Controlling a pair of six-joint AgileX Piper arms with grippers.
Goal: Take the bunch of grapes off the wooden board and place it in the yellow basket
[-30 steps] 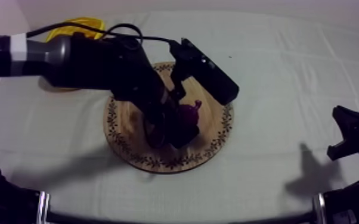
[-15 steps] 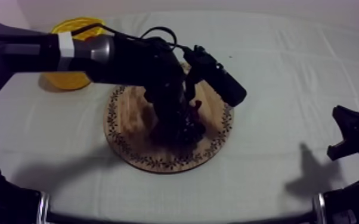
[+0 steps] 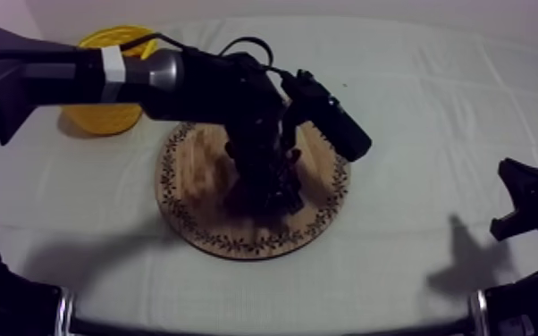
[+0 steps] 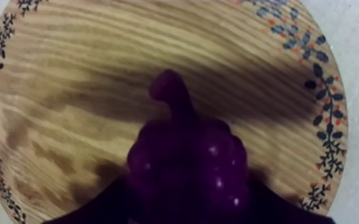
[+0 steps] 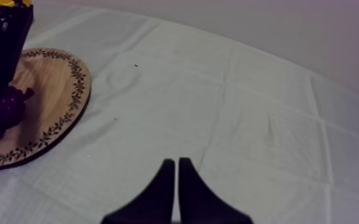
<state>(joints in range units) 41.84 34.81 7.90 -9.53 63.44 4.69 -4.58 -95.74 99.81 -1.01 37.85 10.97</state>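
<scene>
**Barely under way: grapes at the board, basket waiting**

Far left on the table (image 3: pixel 416 107): yellow basket (image 3: pixel 112 85), well apart from the fruit. Coming in from the upper left, left arm (image 3: pixel 49 71), with the left pincer (image 3: pixel 264 190) set low over the middle of the round wooden board (image 3: pixel 192 192), right at the bunch of grapes (image 4: pixel 188 170). Cannot tell whether spread or pinching: from above, dark purple bunch and black pincer merge. From the left wrist camera, bunch close beneath, wood grain all round it. From the right wrist camera, bunch appears to rest on the board, against the black left pincer. Far right, low by the table edge: right pincer (image 5: pixel 175 161), pressed together into a narrow wedge, pinching nothing, well apart from board and basket.

Progress, as a judgement: approach to the grapes done, grasp unconfirmed. Left to do: secure the bunch, lift it off the board, carry it leftward to the basket, let go inside.

Writing: none legible anywhere. No brand or label to read. Board rim carries a leaf-and-flower pattern, no letters. Pale band (image 3: pixel 112 64) round the left arm looks blank.
</scene>
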